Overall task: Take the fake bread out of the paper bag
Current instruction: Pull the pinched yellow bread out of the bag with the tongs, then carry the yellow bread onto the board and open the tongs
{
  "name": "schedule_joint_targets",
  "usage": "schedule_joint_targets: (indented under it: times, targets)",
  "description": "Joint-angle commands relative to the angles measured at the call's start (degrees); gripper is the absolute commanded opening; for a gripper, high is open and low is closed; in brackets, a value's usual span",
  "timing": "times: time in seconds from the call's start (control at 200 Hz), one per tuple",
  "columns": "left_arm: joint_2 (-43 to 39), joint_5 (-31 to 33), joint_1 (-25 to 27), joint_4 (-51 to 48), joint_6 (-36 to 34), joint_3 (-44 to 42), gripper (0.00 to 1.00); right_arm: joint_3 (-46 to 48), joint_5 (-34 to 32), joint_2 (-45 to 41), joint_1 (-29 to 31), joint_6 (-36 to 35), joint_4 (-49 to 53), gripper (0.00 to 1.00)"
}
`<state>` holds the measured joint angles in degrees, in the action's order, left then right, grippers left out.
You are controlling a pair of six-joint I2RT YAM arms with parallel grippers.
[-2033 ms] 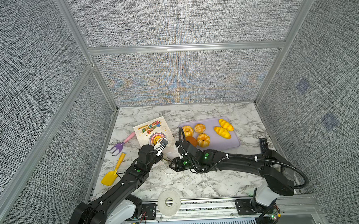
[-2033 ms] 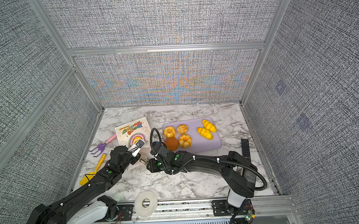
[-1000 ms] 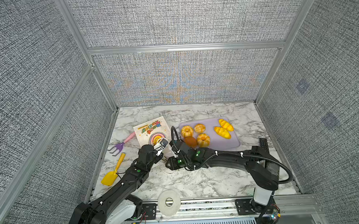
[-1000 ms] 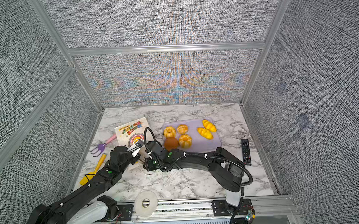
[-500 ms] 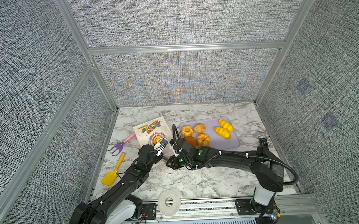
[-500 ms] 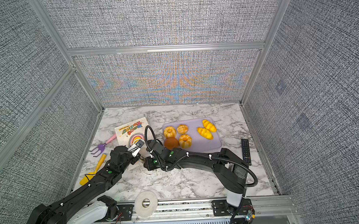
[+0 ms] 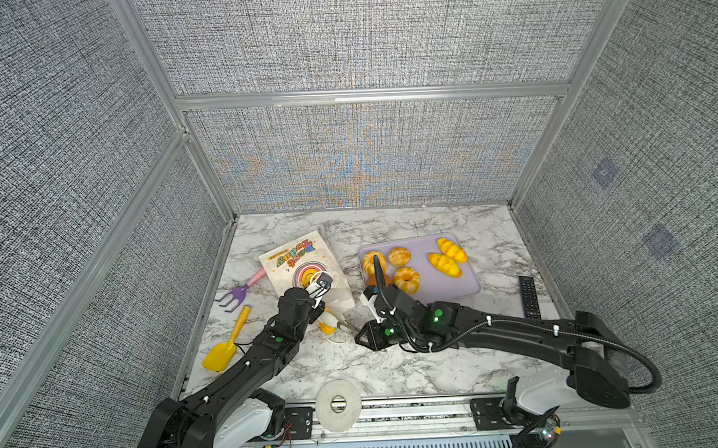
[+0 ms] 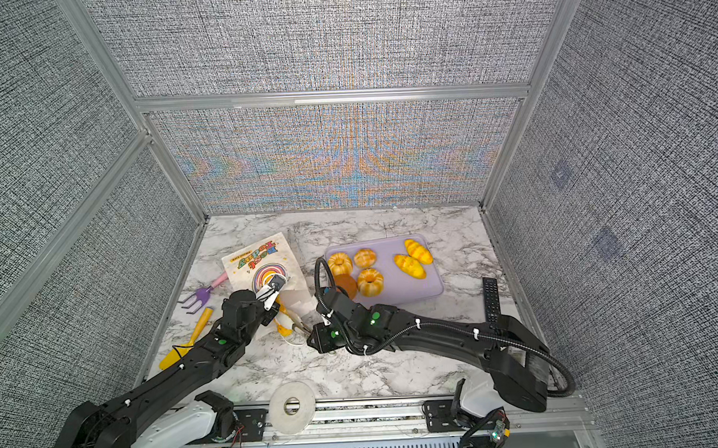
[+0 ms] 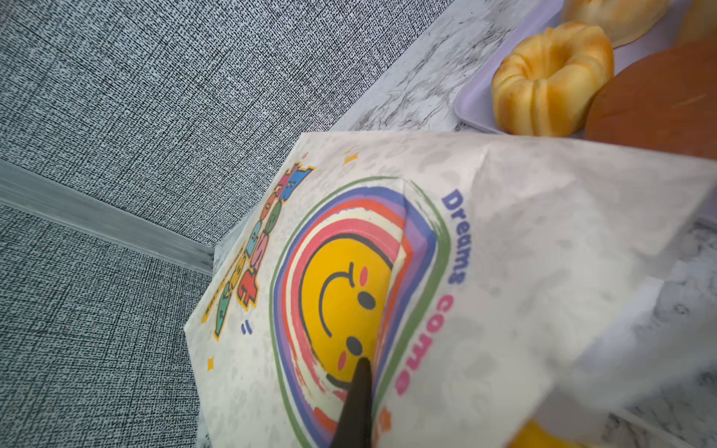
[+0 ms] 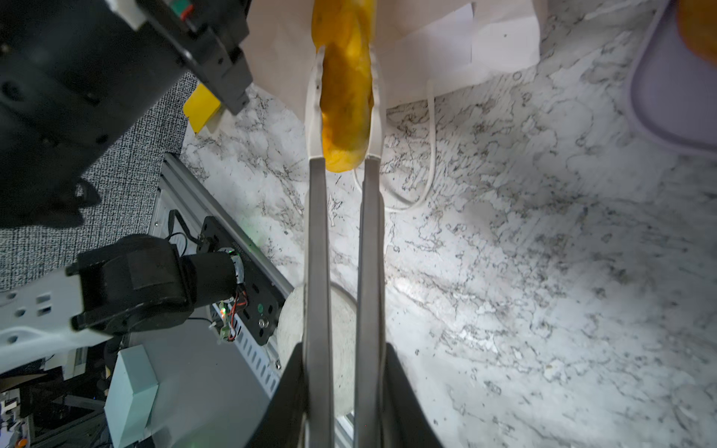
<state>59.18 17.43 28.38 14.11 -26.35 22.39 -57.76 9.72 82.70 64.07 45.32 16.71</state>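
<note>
**Long loaf pinched at the mouth of the bag**

The right gripper [image 10: 345, 97] had its long grey fingers pinched on a long, glossy golden-yellow toy loaf [image 10: 343, 128]. The loaf's far end reached the open mouth of the cream-white paper bag [image 7: 298, 259] with the rainbow-smiley print; how far inside it ran could not be told. The bag lay on its side on the white marble tabletop [image 7: 397, 365], left of centre, mouth toward the robot. A white cord handle [image 10: 428, 155] trailed on the marble. The left gripper [image 7: 320, 281] was pressed together on the bag's upper panel, one dark finger [image 9: 357, 399] lying across the printed smiley.

Just right of the bag sat a lilac plastic tray [image 7: 456, 289]. On it were a fluted golden ring bun [image 7: 367, 261], a second ring bun [image 7: 407, 279], a round striped bun [image 7: 399, 256] and two striped oval rolls [image 7: 445, 265]. A darker brown round bun [image 8: 346, 287] sat at the tray's near left corner. A yellow toy shovel [image 7: 225, 347] and a purple toy rake [image 7: 235, 293] lay near the table's left edge.
</note>
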Motion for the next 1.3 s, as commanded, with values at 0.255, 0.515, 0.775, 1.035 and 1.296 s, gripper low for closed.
schedule_joint_targets:
  times: [0.255,0.515,0.775,1.035,1.296]
  targets:
    - [-0.29,1.64,-0.03,1.71,1.6,0.28,0.0,4.28,-6.53,-16.1,10.34,9.76,16.32,0.0]
    - [-0.11,0.66,-0.07,1.12,0.74,0.25,0.0,8.68,-13.78,-30.9,18.44,20.11,31.13,0.0]
    - [-0.83,1.27,-0.02,0.55,-0.91,-0.2,0.0,8.42,-18.13,-46.25,20.74,24.9,43.21,0.0]
    - [-1.17,2.54,-0.01,1.27,-1.51,-0.68,0.0,2.18,-23.07,-54.33,20.74,22.94,47.27,0.0]
    - [-0.55,2.24,-0.07,1.62,-1.7,-0.34,0.0,-5.67,-37.03,-44.15,19.59,8.38,38.63,0.0]
